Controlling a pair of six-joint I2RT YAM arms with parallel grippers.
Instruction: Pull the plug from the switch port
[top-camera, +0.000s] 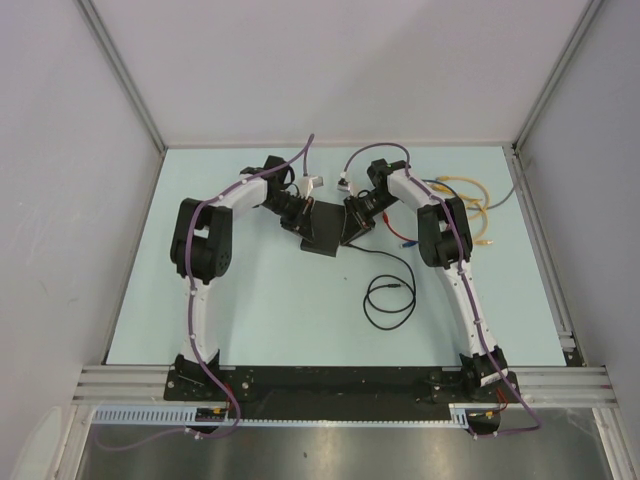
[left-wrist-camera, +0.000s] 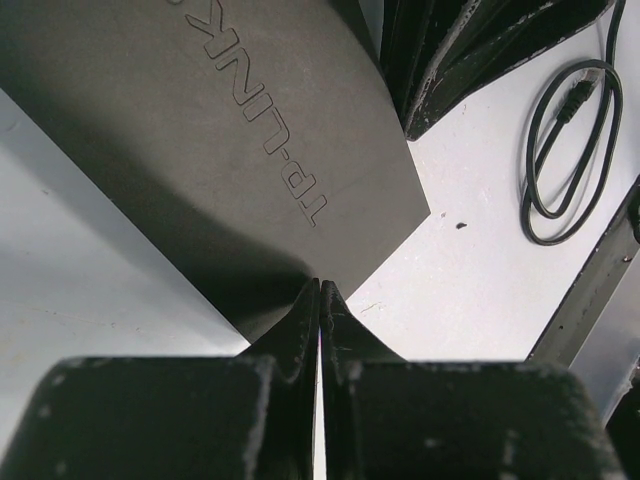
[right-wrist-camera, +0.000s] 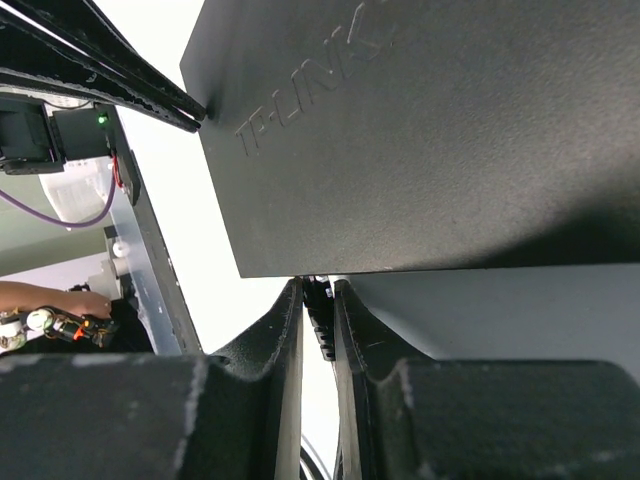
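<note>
The switch (top-camera: 325, 232) is a flat matte-black box lying mid-table, its embossed top filling the left wrist view (left-wrist-camera: 230, 130) and the right wrist view (right-wrist-camera: 430, 130). My left gripper (left-wrist-camera: 320, 285) is shut with nothing between its fingers, its tips at the switch's near edge by a corner (top-camera: 300, 220). My right gripper (right-wrist-camera: 318, 285) is at the switch's right edge (top-camera: 355, 225), shut on the black ribbed plug (right-wrist-camera: 320, 312), which sits right at that edge. The port itself is hidden under the edge.
A black cable (top-camera: 390, 298) lies coiled on the table to the right of the switch, also seen in the left wrist view (left-wrist-camera: 565, 150). Yellow cable loops (top-camera: 470, 195) and loose connectors (top-camera: 312, 184) lie at the back. White walls enclose the table.
</note>
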